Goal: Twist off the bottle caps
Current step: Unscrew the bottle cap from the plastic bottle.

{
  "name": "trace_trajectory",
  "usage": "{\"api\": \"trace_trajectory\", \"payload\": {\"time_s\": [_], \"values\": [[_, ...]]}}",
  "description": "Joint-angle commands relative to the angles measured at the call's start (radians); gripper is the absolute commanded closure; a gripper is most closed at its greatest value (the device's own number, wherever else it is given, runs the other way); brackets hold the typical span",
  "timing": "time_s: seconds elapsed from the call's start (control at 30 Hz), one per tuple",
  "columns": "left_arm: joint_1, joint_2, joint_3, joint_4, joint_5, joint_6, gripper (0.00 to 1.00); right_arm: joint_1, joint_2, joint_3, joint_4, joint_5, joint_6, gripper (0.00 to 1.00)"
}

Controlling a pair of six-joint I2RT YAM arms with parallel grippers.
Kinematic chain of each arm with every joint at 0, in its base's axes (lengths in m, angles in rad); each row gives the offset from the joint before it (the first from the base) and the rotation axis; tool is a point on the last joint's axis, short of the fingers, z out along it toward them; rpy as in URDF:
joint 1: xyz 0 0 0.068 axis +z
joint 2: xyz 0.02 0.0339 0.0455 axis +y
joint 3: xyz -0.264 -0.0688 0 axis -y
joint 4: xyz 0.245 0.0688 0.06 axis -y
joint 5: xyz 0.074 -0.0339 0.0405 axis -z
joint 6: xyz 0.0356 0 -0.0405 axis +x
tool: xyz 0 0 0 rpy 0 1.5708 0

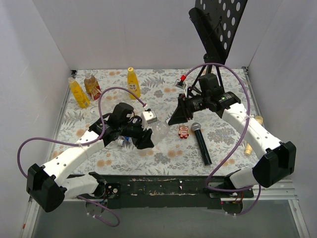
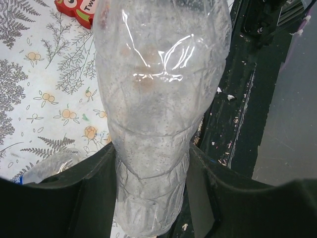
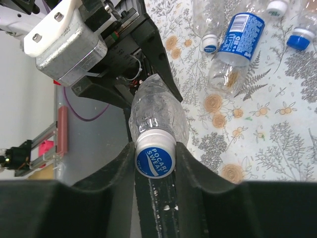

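1. Centre of the overhead view: a clear bottle point(image 3: 158, 111) is held in the air between two robot arms, above the near side of the flowered tabletop point(image 1: 163, 158).
2. The left claw point(image 2: 151, 153) is clamped on the bottle's body, a finger pressed against each side of the ribbed plastic.
3. The right claw point(image 3: 155, 147) is closed on the blue cap point(image 3: 155, 159), seen at the bottom centre of its own camera's frame.
4. First risk: the plastic looks thin and soft. A twist at the cap may spin or crumple the body inside the left claw instead of breaking the thread.
5. Second risk: the cap is small and round. If the hold is shallow, the fingers could slide round it and turn nothing.
6. Third risk: the bottle hangs close to the dark front rail, so a freed cap or a dropped bottle could roll off the tabletop.
7. A blue-labelled bottle point(image 3: 240, 32) lies at the upper right of the right wrist view. Yellow bottles point(image 1: 79, 94) and a brown bottle point(image 1: 92, 85) stand at the upper left of the overhead view.
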Motion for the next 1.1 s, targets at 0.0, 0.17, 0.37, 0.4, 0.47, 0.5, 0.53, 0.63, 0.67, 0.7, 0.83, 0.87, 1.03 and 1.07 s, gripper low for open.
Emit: {"api": "trace_trajectory", "payload": {"time_s": [0.0, 0.17, 0.37, 0.4, 0.47, 0.5, 0.53, 0.63, 0.67, 0.7, 0.83, 0.87, 1.03, 1.07], "values": [[-0.004, -0.013, 0.019, 0.014, 0.009, 0.005, 1.00, 0.001, -0.038, 0.006, 0.046, 0.002, 0.016, 0.71], [-0.004, -0.014, 0.029, 0.007, 0.007, 0.008, 1.00, 0.002, -0.052, -0.003, 0.038, -0.019, -0.002, 0.99], [-0.004, -0.033, 0.032, -0.012, 0.052, 0.020, 1.00, 0.013, -0.063, 0.008, -0.060, -0.084, -0.130, 0.99], [-0.003, -0.034, 0.032, -0.012, 0.076, 0.022, 1.00, 0.018, -0.066, 0.006, -0.089, -0.105, -0.178, 0.99], [0.000, -0.025, 0.039, -0.027, 0.128, 0.022, 1.00, 0.036, -0.069, 0.011, -0.188, -0.143, -0.307, 0.99], [0.002, -0.011, 0.048, -0.041, 0.160, 0.022, 1.00, 0.048, -0.071, 0.020, -0.243, -0.154, -0.406, 0.99], [0.005, 0.003, 0.056, -0.059, 0.188, 0.027, 1.00, 0.062, -0.072, 0.029, -0.302, -0.168, -0.497, 0.99], [0.006, 0.050, 0.081, -0.110, 0.259, 0.048, 1.00, 0.125, -0.060, 0.089, -0.561, -0.164, -0.901, 0.99], [0.006, 0.062, 0.088, -0.116, 0.273, 0.054, 1.00, 0.156, -0.054, 0.117, -0.660, -0.147, -1.042, 0.99], [0.006, 0.067, 0.096, -0.121, 0.280, 0.060, 1.00, 0.188, -0.052, 0.137, -0.739, -0.130, -1.156, 0.99], [0.011, 0.082, 0.124, -0.135, 0.322, 0.073, 1.00, 0.268, -0.124, 0.120, -0.659, 0.002, -1.226, 0.99], [0.009, 0.092, 0.133, -0.145, 0.329, 0.076, 1.00, 0.292, -0.159, 0.106, -0.607, 0.052, -1.223, 0.99], [0.009, 0.133, 0.164, -0.173, 0.359, 0.088, 1.00, 0.421, -0.222, 0.053, -0.530, 0.313, -1.402, 0.99], [0.009, 0.139, 0.168, -0.176, 0.360, 0.088, 1.00, 0.447, -0.229, 0.043, -0.500, 0.390, -1.424, 0.99]]}}
